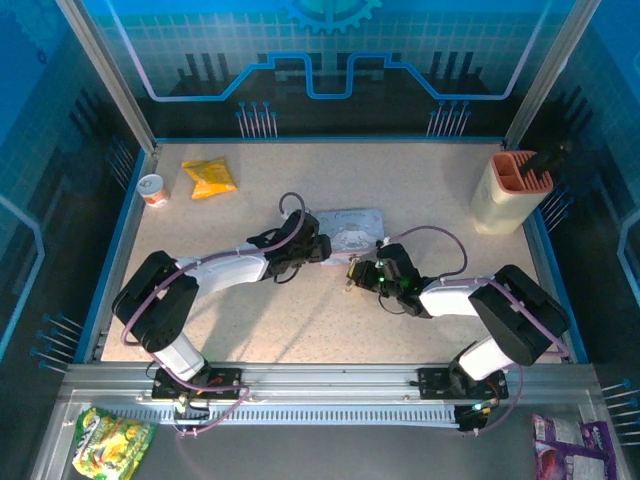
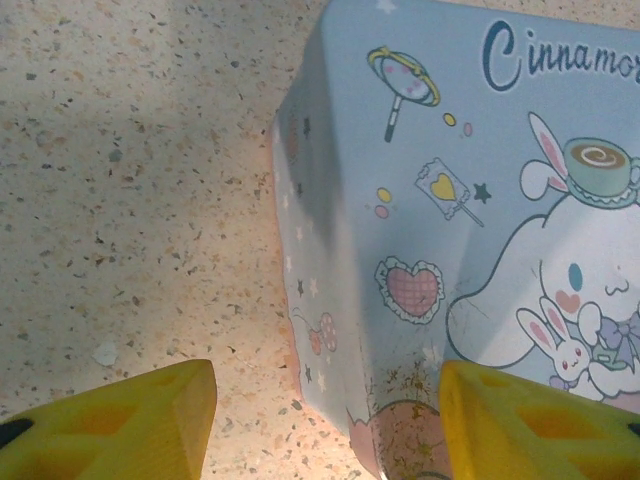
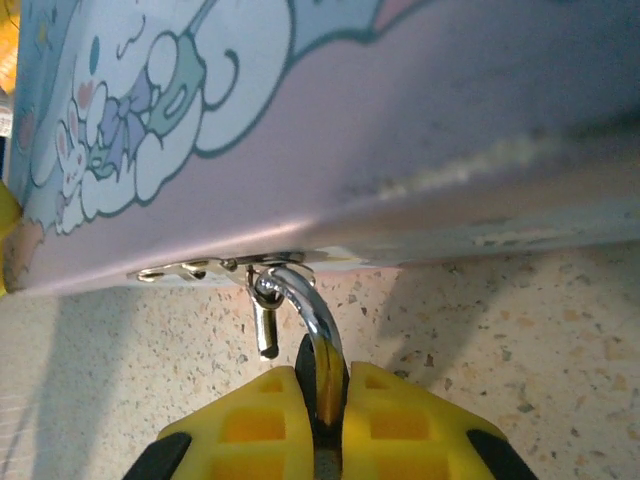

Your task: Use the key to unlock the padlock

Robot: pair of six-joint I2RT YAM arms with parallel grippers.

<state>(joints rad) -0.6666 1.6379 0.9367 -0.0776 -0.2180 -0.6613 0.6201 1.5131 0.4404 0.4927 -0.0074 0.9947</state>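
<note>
The pale blue tin (image 1: 350,228) lies mid-table. The padlock (image 3: 312,312) hangs from the hasp on the tin's (image 3: 400,130) front edge, its silvery shackle curving down into my right gripper (image 3: 322,375). That gripper is shut on the padlock, with a sliver of dark body between the yellow fingers (image 3: 250,420). A short silvery stub (image 3: 265,332) dangles beside the shackle. From above, the right gripper (image 1: 362,275) sits at the tin's near edge. My left gripper (image 2: 330,400) is open and straddles the tin's (image 2: 450,200) corner, one finger over the lid, one over the table. The key is hidden.
A cream and orange holder (image 1: 510,190) stands at the back right. A yellow packet (image 1: 210,178) and a small can (image 1: 152,190) lie at the back left. Blue walls ring the table (image 1: 300,320), and snack bags (image 1: 110,440) lie outside the near rail.
</note>
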